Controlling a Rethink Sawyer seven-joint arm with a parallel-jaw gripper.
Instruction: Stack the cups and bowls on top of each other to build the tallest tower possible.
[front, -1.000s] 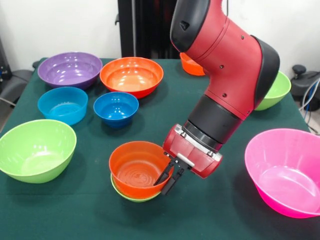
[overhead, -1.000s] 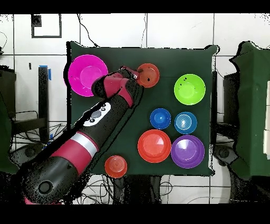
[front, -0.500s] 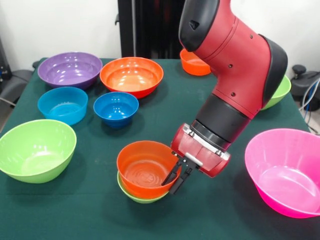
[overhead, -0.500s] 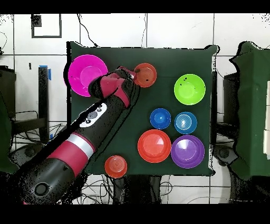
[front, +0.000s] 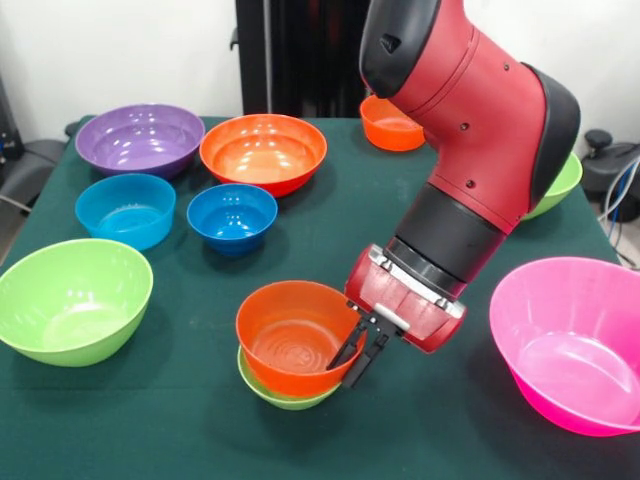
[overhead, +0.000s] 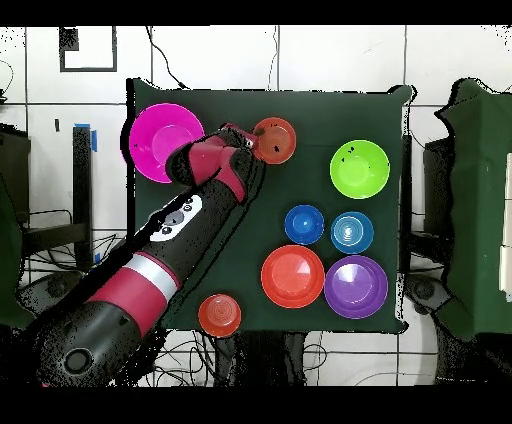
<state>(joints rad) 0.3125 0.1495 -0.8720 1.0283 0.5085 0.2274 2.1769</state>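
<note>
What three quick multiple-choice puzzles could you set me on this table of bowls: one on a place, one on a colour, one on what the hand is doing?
1. The small orange bowl at the hand sits:
A. inside the pink bowl
B. in a lime green bowl
C. bare on the cloth

2. The bowl beside the large orange bowl at the far end is:
A. purple
B. yellow
C. black

3. The hand is:
A. far above the table
B. inside a blue bowl
C. pinching the orange bowl's rim

Answers: 1 B, a lime green bowl peeks out beneath; 2 A, the purple bowl sits alongside; 3 C, its fingers straddle the rim.
</note>
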